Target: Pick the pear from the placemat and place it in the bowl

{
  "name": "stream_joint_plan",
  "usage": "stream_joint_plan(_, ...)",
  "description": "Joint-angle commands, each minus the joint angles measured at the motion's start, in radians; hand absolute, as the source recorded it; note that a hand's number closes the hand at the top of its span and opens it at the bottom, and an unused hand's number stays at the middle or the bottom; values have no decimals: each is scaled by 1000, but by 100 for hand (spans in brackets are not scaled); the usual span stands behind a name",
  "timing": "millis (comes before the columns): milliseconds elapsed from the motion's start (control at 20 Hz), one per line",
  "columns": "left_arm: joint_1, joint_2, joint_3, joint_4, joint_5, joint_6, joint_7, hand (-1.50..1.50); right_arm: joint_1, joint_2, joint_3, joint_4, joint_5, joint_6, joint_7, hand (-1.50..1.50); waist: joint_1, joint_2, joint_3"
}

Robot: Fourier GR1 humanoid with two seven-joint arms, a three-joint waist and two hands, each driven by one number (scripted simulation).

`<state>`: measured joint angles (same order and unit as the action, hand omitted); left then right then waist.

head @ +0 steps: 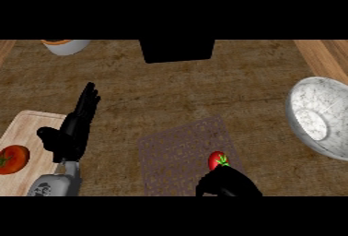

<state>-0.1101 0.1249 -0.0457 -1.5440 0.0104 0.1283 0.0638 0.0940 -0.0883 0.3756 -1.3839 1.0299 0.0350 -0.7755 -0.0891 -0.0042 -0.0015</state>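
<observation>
The pear [217, 159] is small and red with a green stem. It lies on the near right part of the brown woven placemat [176, 152]. My right hand [229, 182] comes in from the lower edge just below the pear, touching its near side and hiding its lower edge. Its fingers are not curled round the fruit. The white marbled bowl [327, 97] stands tilted at the right edge, to the right of and beyond the mat. My left hand [73, 131] rests open, fingers pointing up, left of the mat.
A light wooden cutting board [31, 124] lies at the left edge with a red tomato [12, 159] on it. A white cup with orange contents [65, 45] sits at the far left. A black box [178, 50] stands at the far middle.
</observation>
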Motion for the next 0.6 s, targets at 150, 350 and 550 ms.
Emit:
stream_joint_plan(150,47,10,12,-21,4,-1,-19,0,235,86,-221,-248,-395,39,168,150,5,-9,-1)
stream_joint_plan(350,30,-18,-24,-21,-16,12,11,0,378,80,-235,-597,-420,48,245,150,8,-12,-3)
stream_joint_plan(550,2,14,-3,-19,9,-29,18,0,491,62,-253,-922,-436,88,395,150,42,-4,-2)
